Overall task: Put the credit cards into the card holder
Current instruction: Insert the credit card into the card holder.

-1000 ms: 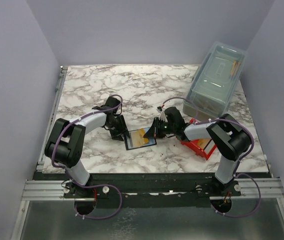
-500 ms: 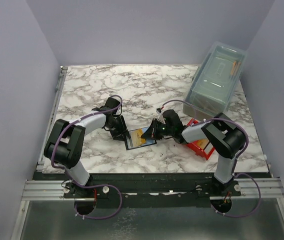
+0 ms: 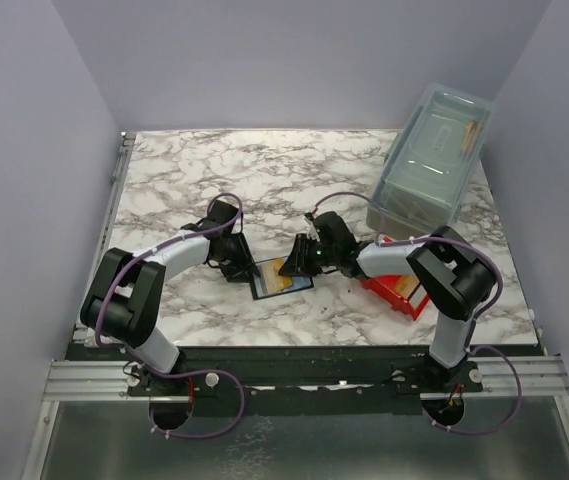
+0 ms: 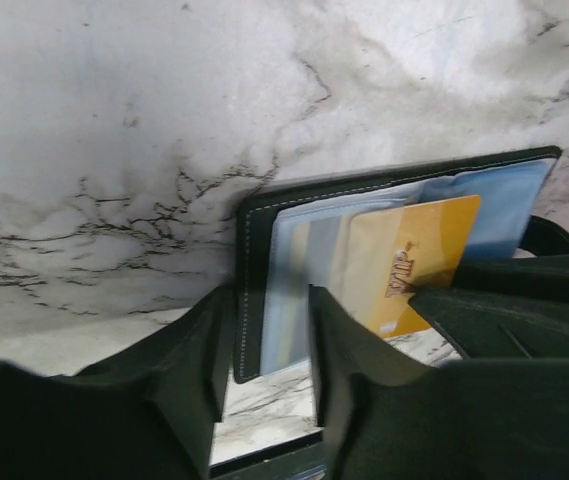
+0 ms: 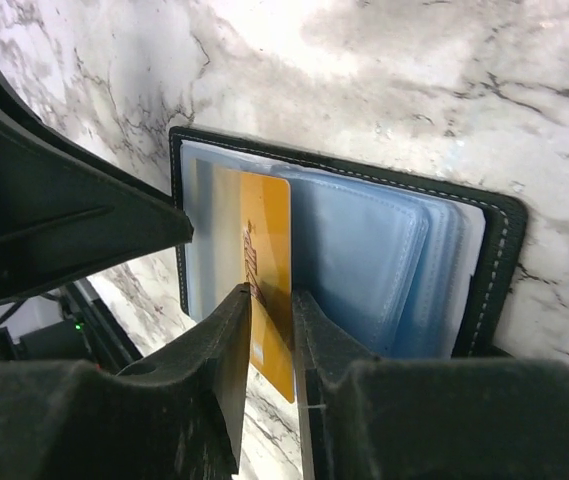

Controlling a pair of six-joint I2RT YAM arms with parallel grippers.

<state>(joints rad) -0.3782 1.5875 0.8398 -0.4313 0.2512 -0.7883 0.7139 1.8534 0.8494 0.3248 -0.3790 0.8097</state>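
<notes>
The black card holder (image 3: 276, 285) lies open on the marble, its pale blue sleeves facing up (image 5: 364, 240). One orange-gold credit card (image 5: 267, 250) is slid partway into a sleeve, with its near end sticking out (image 4: 414, 260). My right gripper (image 5: 272, 295) is open a little, and that card stands in the narrow gap between its fingers. My left gripper (image 4: 271, 300) is open and straddles the holder's stitched left edge (image 4: 249, 230), one finger lying over the inner panel. In the top view the left gripper (image 3: 238, 262) and the right gripper (image 3: 304, 258) flank the holder.
A red bin (image 3: 399, 290) sits on the table under my right forearm. A clear lidded box (image 3: 429, 165) stands at the back right corner. Purple walls close in three sides of the marble table (image 3: 214, 170).
My right gripper has moved left towards the holder, pushing the card further in, and its jaws have parted slightly. The left arm has shifted a little beside the holder.
</notes>
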